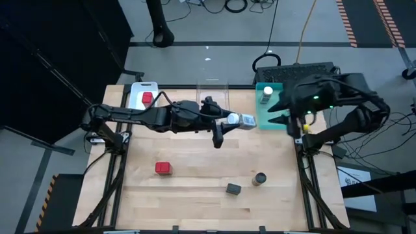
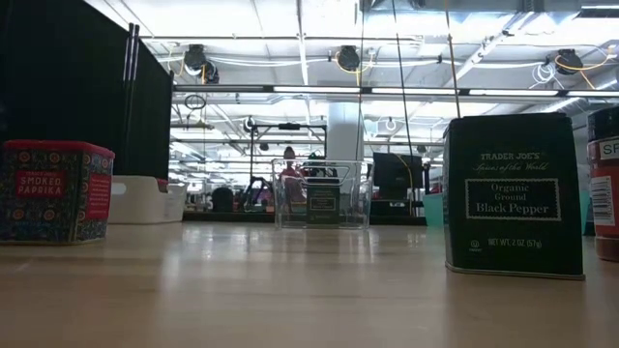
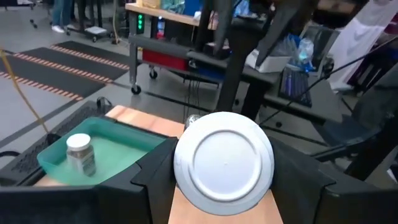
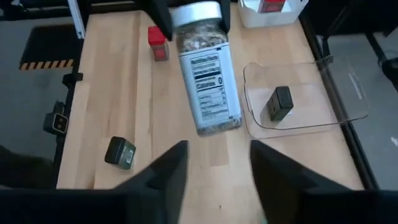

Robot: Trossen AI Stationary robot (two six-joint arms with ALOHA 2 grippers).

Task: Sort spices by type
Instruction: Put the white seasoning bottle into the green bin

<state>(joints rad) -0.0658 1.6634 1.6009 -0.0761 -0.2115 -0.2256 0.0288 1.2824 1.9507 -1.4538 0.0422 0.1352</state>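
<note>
— Where's the clear spice jar [image 4: 205,74] right now?

— Off the table, lying on its side in the air. The left gripper [image 1: 239,121] pinches it just below the white round cap [image 3: 224,163], fingers closed on it from both sides, near the teal tray [image 1: 278,118], where the second clear jar [image 1: 266,95] already stands upright.

— And the right gripper [image 4: 217,171]?

— Fingers spread, close beside the jar's base end but not touching it. It looks like a handover is being set up, though I can't be sure of that.

— How will the jar handle?

— Rigid and smooth-walled, so likely slippery; the filling reaches most of the way up, so it probably has some weight. The flat labelled sides give a better hold than the cap, and a pinch across the middle of the body should keep it from swinging.

— The rest?

— One red tin [image 1: 147,99] in the white tray [image 1: 136,94], one dark tin [image 4: 280,104] in the clear tray [image 4: 348,93]. Another red tin [image 1: 163,168] and a black pepper tin [image 1: 233,189] remain on the table [image 1: 195,208].
</note>
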